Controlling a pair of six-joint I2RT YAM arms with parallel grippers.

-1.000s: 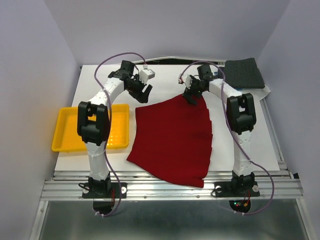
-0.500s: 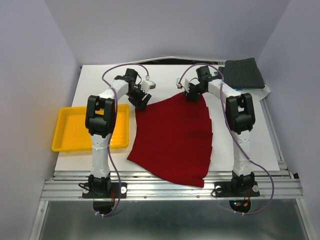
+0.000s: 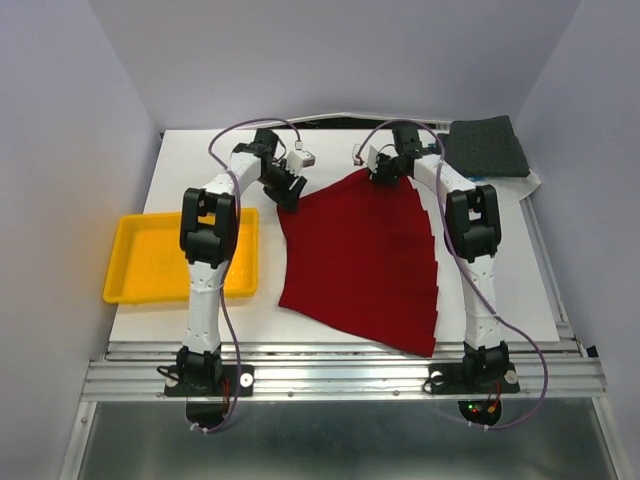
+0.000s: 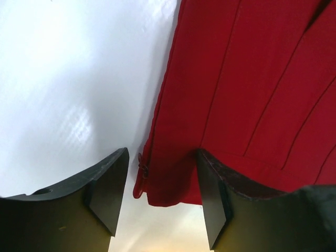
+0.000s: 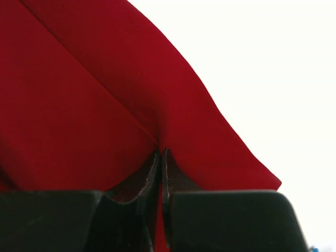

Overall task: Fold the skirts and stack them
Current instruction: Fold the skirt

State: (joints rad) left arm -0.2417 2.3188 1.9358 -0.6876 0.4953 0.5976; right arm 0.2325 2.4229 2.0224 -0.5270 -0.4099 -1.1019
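- Pale lilac walls (image 3: 60, 150) box in a white table (image 3: 510, 280). Both arms reach to the far side.
- Progress: early, as a judgement. One dark grey skirt (image 3: 487, 145) sits at the far right corner of the table. It looks already folded into a compact rectangle, so it counts as the start of the stack.
- The red skirt (image 3: 370, 255) lies spread flat mid-table with no fold made in it yet. It needs folding and then a move onto the grey one.
- No blue floral skirt can be made out for certain in any view.
- Red skirt look: plain deep red and fan-shaped. The narrow waist is at the left edge and the wide hem at the right. Faint pleat lines run waist to hem, and the right edge shows stepped pleat ends.
- Right gripper (image 3: 383, 172): in the wrist view its fingers (image 5: 152, 173) are clamped together on a raised ridge of red cloth near the hem's far corner. It is grasping the skirt.
- Left gripper (image 3: 287, 190): the jaws stand apart. In the wrist view its fingers (image 4: 107, 194) straddle the waist's far corner, which has a small loop or hook at the edge. Nothing is gripped.
- A yellow tray (image 3: 140, 270) sits at the table's left edge, well apart from the skirts.
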